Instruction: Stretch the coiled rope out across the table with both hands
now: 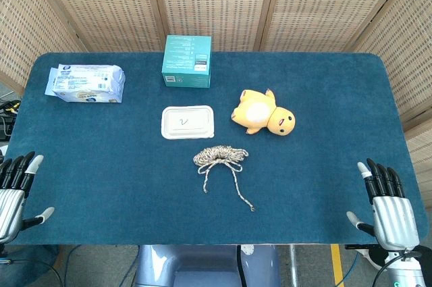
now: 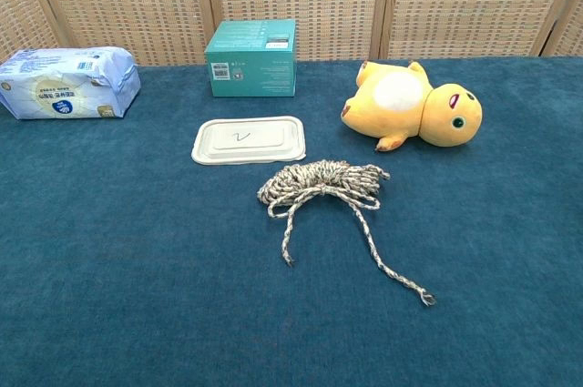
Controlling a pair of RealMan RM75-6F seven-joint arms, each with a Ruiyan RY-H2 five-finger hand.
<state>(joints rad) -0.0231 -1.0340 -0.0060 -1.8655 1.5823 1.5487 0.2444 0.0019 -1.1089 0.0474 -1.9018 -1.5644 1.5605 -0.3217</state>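
A coiled beige rope [image 1: 220,157] [image 2: 319,181] lies mid-table, two loose ends trailing toward the front edge. My left hand [image 1: 15,191] hovers at the table's near left corner, fingers apart and empty. My right hand [image 1: 386,202] hovers at the near right corner, fingers spread, holding nothing. Both hands are far from the rope. Neither hand shows in the chest view.
A white lid [image 1: 187,122] [image 2: 249,139] lies just behind the rope. A yellow plush duck [image 1: 262,113] [image 2: 412,106] lies to the back right. A teal box [image 1: 187,61] [image 2: 252,58] stands at the back, and a wipes pack [image 1: 85,83] [image 2: 66,83] at back left.
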